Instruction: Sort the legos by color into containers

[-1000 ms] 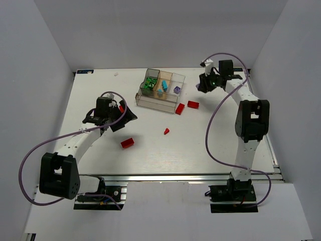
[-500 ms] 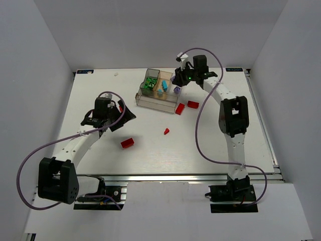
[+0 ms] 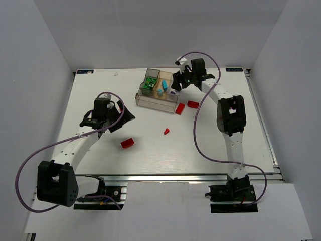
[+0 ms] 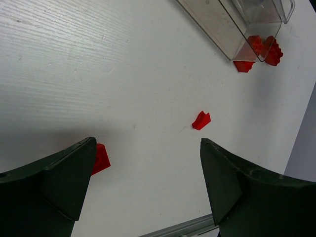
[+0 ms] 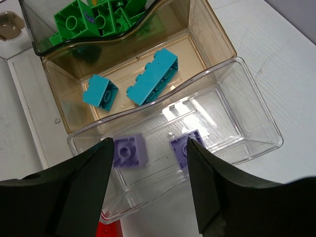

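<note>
Right gripper [image 5: 148, 158] hovering over the far tray's [image 5: 256, 129] right clear compartment, jaws apart, empty; two purple legos [image 5: 129, 150] lying inside. Left gripper [image 4: 148, 145] hanging wide to the left of a small red lego [image 4: 201, 120] mid-table. Risk: fingers descending off-centre, nudging it away.

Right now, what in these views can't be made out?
- Left wrist view: the red brick nearest the camera is half hidden behind the left gripper.
- Right wrist view: the green bricks are cut off by the top edge, so no count; one purple brick is partly covered by the right gripper.
- Top view: the tray's contents are too small to count.
</note>
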Controlling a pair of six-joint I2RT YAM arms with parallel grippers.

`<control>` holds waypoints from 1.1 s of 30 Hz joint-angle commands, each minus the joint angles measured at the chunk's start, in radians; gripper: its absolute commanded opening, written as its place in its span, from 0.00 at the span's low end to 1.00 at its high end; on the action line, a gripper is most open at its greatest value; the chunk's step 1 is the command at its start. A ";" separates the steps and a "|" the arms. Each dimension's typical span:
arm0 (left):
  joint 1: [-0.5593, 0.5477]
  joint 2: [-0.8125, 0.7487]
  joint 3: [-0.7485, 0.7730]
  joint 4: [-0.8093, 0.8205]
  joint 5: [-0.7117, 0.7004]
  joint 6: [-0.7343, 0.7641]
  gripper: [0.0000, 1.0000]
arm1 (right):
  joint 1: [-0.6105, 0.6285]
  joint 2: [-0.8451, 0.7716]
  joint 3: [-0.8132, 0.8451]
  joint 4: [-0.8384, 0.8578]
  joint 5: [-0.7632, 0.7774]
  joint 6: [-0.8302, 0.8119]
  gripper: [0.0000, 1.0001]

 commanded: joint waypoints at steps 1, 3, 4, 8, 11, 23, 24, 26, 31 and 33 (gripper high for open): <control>-0.005 0.004 0.019 -0.011 0.005 0.016 0.95 | -0.005 -0.065 0.034 0.013 -0.033 -0.022 0.66; -0.005 0.008 0.027 -0.024 0.002 0.018 0.95 | -0.015 -0.123 0.014 0.007 -0.059 -0.043 0.65; -0.005 0.010 0.028 -0.028 0.001 0.019 0.95 | -0.020 -0.150 -0.003 -0.002 -0.080 -0.065 0.65; -0.005 0.002 0.010 -0.028 -0.004 0.016 0.95 | -0.092 -0.302 -0.183 -0.127 -0.326 -0.288 0.70; -0.005 -0.001 -0.004 -0.021 0.005 0.010 0.95 | -0.129 -0.397 -0.288 -0.349 -0.417 -0.584 0.75; -0.005 0.040 0.008 -0.011 0.018 0.022 0.95 | -0.147 -0.373 -0.454 -0.350 -0.139 -0.725 0.88; -0.005 0.039 0.007 -0.013 0.015 0.022 0.95 | -0.147 -0.346 -0.445 -0.339 -0.126 -0.720 0.88; -0.005 0.033 0.004 -0.015 0.013 0.022 0.95 | -0.147 -0.304 -0.410 -0.333 -0.099 -0.706 0.88; -0.005 0.017 -0.013 -0.005 0.011 0.012 0.95 | -0.146 -0.257 -0.362 -0.313 -0.060 -0.709 0.88; -0.005 0.013 -0.021 -0.004 0.007 0.007 0.95 | -0.144 -0.246 -0.360 -0.301 -0.047 -0.715 0.88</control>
